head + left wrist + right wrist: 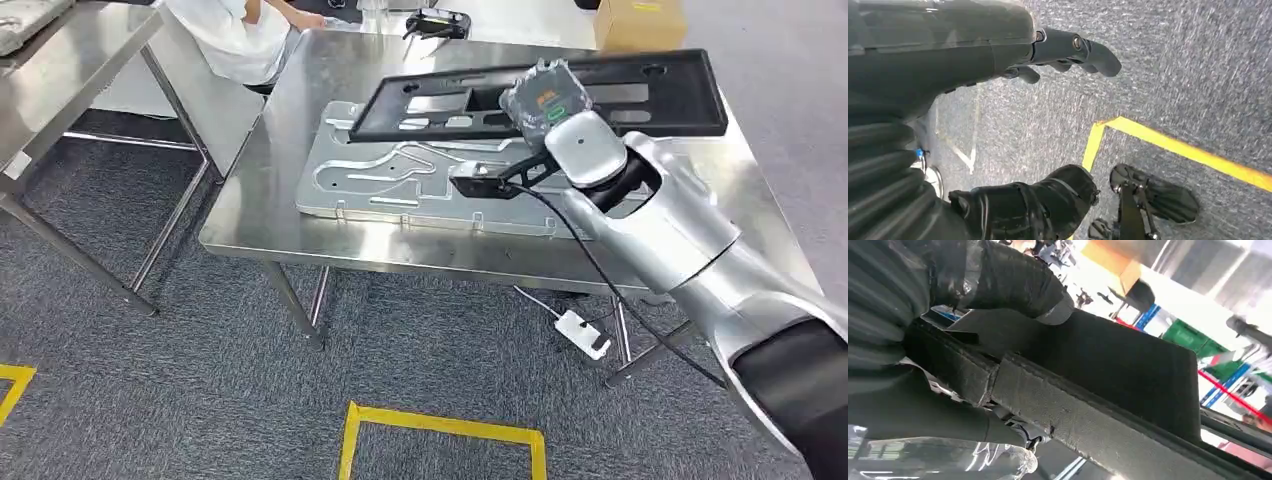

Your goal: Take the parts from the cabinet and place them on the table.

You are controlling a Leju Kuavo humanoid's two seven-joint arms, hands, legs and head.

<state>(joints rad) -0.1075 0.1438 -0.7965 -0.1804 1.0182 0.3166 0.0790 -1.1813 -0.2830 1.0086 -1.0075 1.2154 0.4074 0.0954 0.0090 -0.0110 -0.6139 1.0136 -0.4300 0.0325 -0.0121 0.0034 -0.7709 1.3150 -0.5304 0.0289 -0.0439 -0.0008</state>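
Silver plate [400, 185] already lies on the worktop [300, 90]; right hand [540, 100] grips the black frame [640, 95] above it, unreleased; left hand [1068, 50] hangs empty, fingers loosely apart

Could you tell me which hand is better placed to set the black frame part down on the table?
The right hand: it already grips the black frame part above the steel table, over the metal plate. The left hand hangs empty over the carpet.
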